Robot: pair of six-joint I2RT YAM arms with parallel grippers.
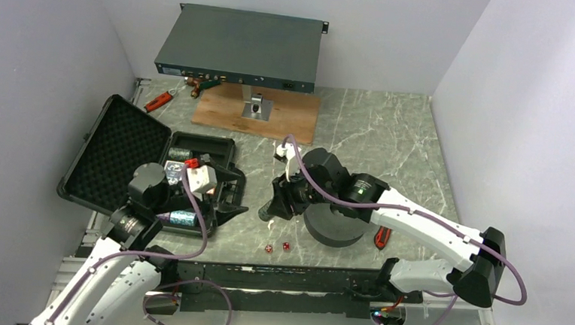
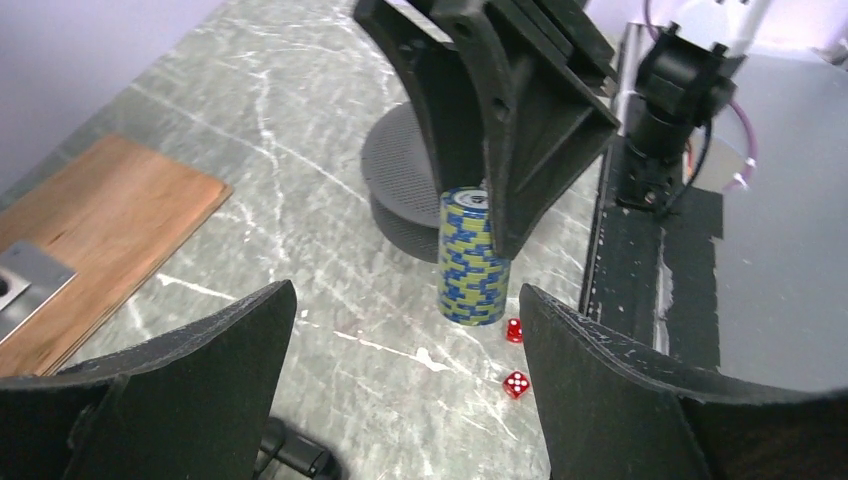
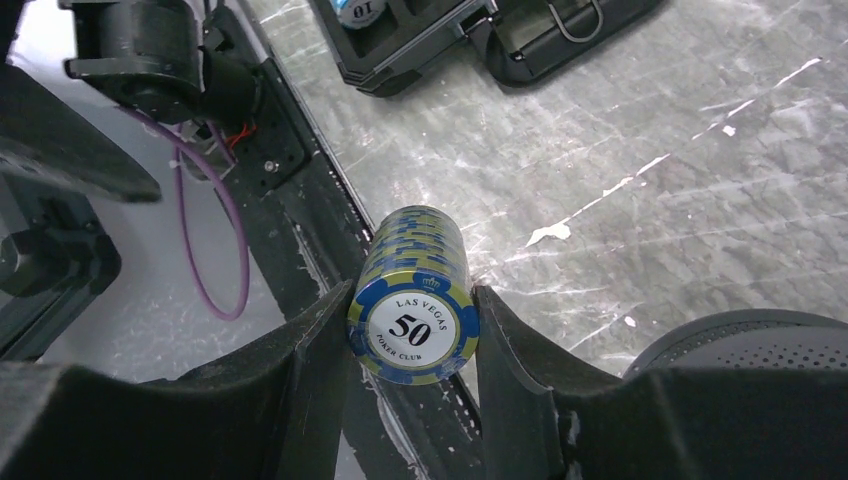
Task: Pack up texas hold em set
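The right tool (image 3: 411, 335) clamped the tilted poker chip stack (image 2: 470, 262); the briefcase (image 1: 115, 156) lay leftward, beside the wide-open left tool (image 2: 405, 305).

Black plastic briefcase (image 1: 119, 160) lies left on the table (image 1: 392, 131); blue-and-yellow poker chip stack (image 2: 472, 260) is held in the air right of it, small red dice (image 1: 269, 248) before the stack.

Bright, even overhead light; soft short shadows. Mild sheen on worktop (image 2: 300, 120). Wrist views: near foreground soft, edges stretched.
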